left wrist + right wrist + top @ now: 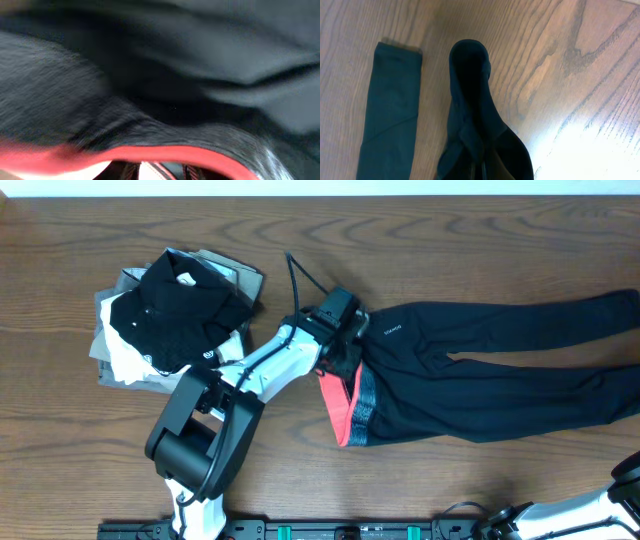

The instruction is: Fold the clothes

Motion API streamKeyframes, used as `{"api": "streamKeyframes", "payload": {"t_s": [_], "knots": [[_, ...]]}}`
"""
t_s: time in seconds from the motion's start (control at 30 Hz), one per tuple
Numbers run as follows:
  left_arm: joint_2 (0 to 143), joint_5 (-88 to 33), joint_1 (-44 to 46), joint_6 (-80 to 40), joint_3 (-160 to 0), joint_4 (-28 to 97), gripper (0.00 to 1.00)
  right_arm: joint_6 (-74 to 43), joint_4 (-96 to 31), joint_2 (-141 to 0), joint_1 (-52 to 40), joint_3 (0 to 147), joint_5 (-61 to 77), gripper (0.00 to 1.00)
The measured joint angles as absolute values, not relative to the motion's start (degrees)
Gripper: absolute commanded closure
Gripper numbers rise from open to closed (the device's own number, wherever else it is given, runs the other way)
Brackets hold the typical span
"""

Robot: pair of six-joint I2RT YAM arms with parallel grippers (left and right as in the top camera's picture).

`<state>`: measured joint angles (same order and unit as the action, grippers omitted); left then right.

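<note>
A pile of other clothes is seen on the left of the brown wooden table point(450, 240). A black shirt point(175, 305) is laid on top of it, with white cloth point(125, 365) and grey cloth point(115, 295) under it. The pile is kept apart from the leggings point(480, 370), and the left arm point(260, 370) is stretched between them.

The leggings are spread from the middle of the table to the right edge. They are long and black, with two legs side by side. A wide grey and red waistband point(352, 410) is seen at the left end, and small white letters point(388, 331) are printed near the top.

The left gripper point(345, 345) is placed on the top of the waistband. Its fingers are seen faintly among blurry cloth, and they are partly open.

The right gripper point(484, 172) is pressed together on one leg end point(470, 100), which is pulled up from the table. The other leg end point(395, 100) is left flat beside it.
</note>
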<state>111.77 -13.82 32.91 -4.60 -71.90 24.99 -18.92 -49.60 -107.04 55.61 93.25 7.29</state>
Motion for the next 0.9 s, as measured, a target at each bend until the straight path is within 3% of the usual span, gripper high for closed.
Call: {"api": "streamKeyframes", "payload": {"t_s": [0.17,0.53,0.7,0.9], "knots": [[111.8,-11.4,29.2,-4.2,-72.2,19.0,0.66,-18.9,-49.7,-107.0,55.6,93.3,7.3,0.98],[112.0,-16.9,19.0,-4.5,-75.3,18.1,0.64,-18.9,-49.7,-107.0,55.6,93.3,8.3,0.98],[112.0,-24.4,15.4,-5.3,-80.2,22.2,0.64,-18.9,-49.8,-107.0,55.6,93.3,8.6,0.98],[112.0,-28.7,18.5,-5.4,-80.3,31.8,0.64,-18.9,-49.9,-107.0,55.6,93.3,8.8,0.98]]}}
